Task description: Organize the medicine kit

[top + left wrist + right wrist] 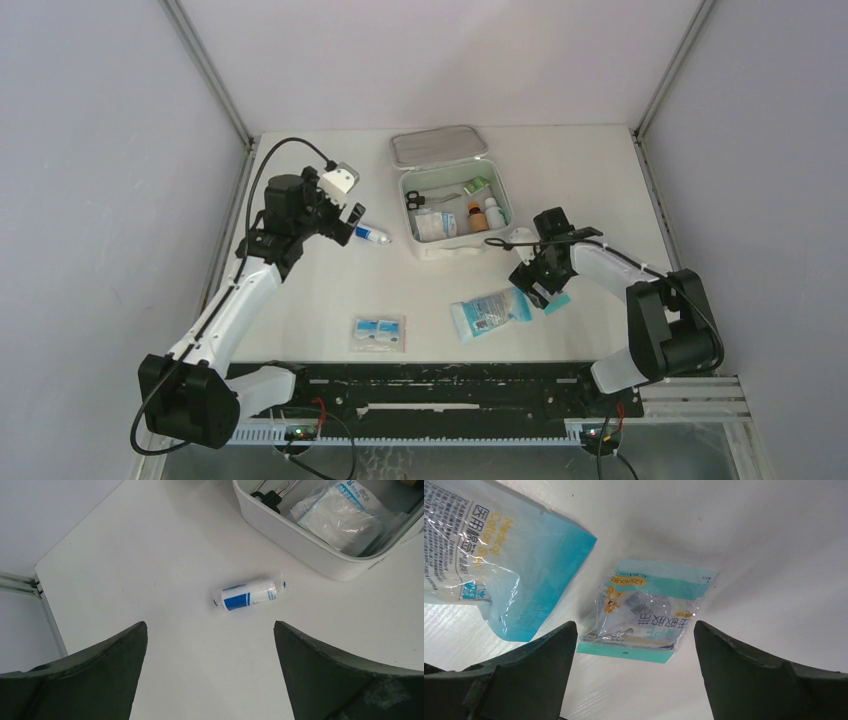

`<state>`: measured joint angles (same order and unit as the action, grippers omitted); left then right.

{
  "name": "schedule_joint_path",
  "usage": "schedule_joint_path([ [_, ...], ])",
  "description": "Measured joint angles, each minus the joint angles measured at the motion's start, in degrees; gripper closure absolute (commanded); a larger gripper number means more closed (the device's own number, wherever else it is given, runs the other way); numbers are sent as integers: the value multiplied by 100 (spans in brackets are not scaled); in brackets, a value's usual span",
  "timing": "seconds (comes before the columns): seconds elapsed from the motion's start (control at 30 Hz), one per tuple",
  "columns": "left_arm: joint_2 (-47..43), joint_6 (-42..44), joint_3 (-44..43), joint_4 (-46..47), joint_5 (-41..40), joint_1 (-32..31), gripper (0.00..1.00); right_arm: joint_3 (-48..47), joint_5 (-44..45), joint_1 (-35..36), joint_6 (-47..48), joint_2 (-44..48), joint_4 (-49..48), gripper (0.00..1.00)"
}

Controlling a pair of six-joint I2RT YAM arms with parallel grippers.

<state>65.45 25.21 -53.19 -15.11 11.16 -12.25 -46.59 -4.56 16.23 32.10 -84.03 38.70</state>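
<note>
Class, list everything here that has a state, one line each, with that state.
Kit: open, partly filled.
Lid: hinged back.
Left gripper: open, holding nothing.
Right gripper: open, holding nothing.
Roll: on its side, outside the kit.
Swab bag: lying flat, outside the kit.
Small packet: lying flat, outside the kit.
Twin pack: lying flat, outside the kit.

Wide-spread claw [635, 630] hovers over a small teal packet [646, 612], seemingly tape.

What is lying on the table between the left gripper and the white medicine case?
A small blue-and-white wrapped roll, apart from both the open left gripper and the medicine kit; the left wrist view shows it clearly.
</note>
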Motion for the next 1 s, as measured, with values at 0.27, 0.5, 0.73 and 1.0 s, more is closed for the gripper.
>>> schedule_joint_path([
  [0.27, 0, 13, 0, 24, -2, -7, 0, -2, -175, -149, -15, -251, 26, 26],
  [0.5, 0, 101, 50, 142, 0, -11, 0, -101, -216, -164, -22, -369, 61, 35],
  [0.73, 92, 678, 221, 105, 98, -63, 0, -160, -240, -166, -20, -398, 105, 36],
  [1.0, 1292, 2000, -59, -557, 140, -214, 0, -315, -457, -166, -15, -387, 269, 16],
])
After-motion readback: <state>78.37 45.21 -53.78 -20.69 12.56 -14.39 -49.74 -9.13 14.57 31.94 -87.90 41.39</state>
